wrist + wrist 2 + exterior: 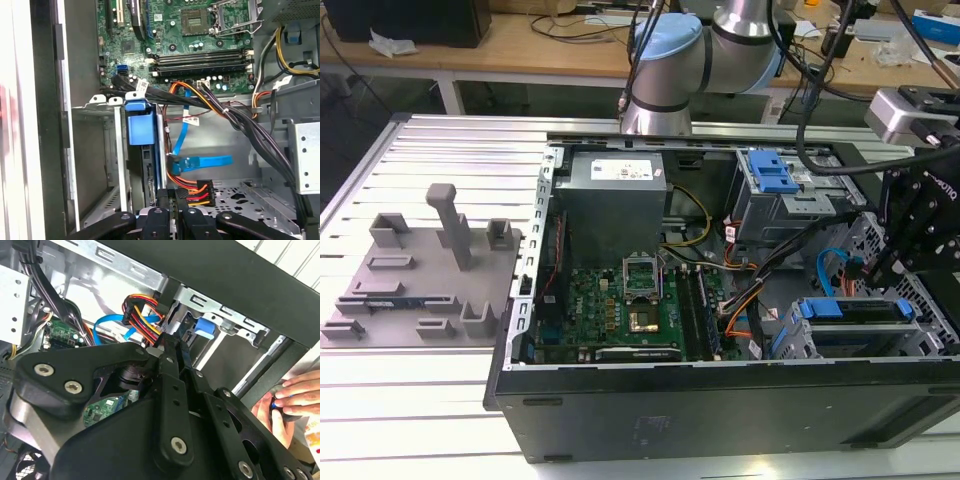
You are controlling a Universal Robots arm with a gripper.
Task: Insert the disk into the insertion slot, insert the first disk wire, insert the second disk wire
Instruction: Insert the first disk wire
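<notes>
The disk, in its bright blue carrier, sits inside the insertion slot of the grey cage at the exterior view's right. My gripper hangs over the disk's connector end. Its fingers are shut on the plug of a disk wire with red, orange, yellow and black strands. The same bundle ends at the gripper in the second wrist view. A blue flat disk wire runs to the disk's edge beside it. I cannot tell whether either plug is seated.
The open computer case holds the motherboard, a power supply and a taller grey bay with a blue latch. Thick black cables cross near the cage. A person's hand rests outside the case. A grey fixture lies on the table.
</notes>
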